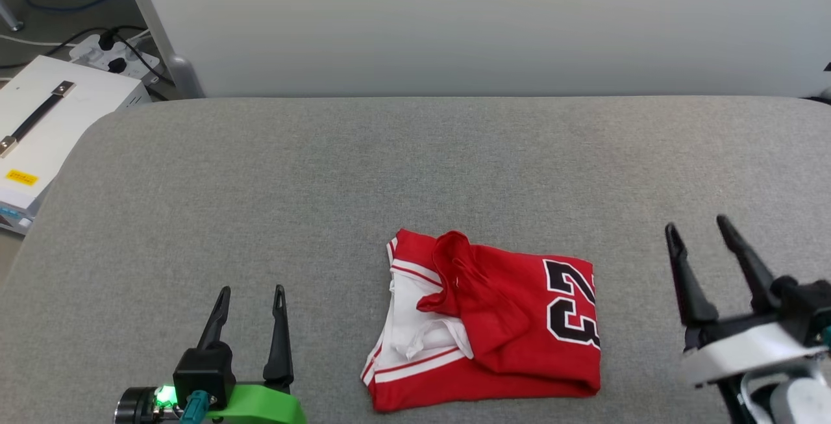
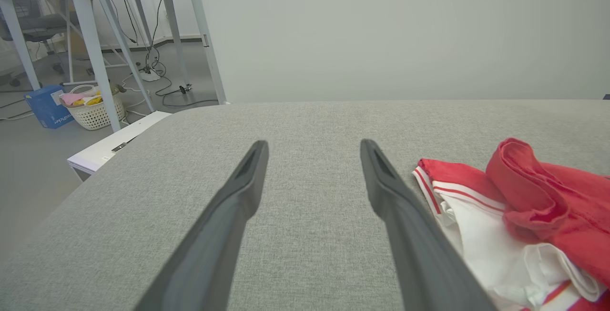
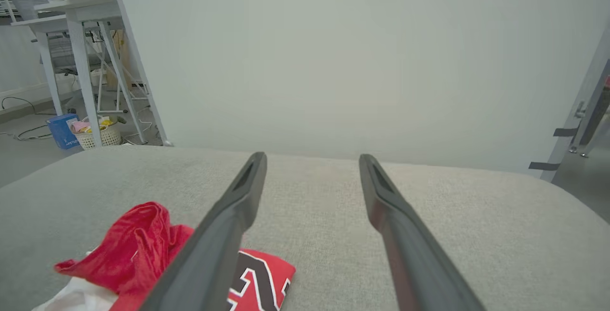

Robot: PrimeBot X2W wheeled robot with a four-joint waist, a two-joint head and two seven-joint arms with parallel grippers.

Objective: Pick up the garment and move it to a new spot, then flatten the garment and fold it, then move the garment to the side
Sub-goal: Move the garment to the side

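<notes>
- The shirt [image 1: 493, 320] lies folded, a bit rumpled, on the grey table [image 1: 324, 171] near its front edge, about mid-width, "23" showing.
- The left gripper [image 1: 252, 290] is over the table's front left, fingers spread, holding nothing.
- The right gripper [image 1: 696, 224] is over the table's front right, fingers apart, empty too.

Folded garment [image 1: 493, 323] on grey table [image 1: 324, 184], between left gripper [image 1: 250, 300] fingers and right gripper [image 1: 698, 232] fingers, touching neither; both grippers spread, empty.
</notes>
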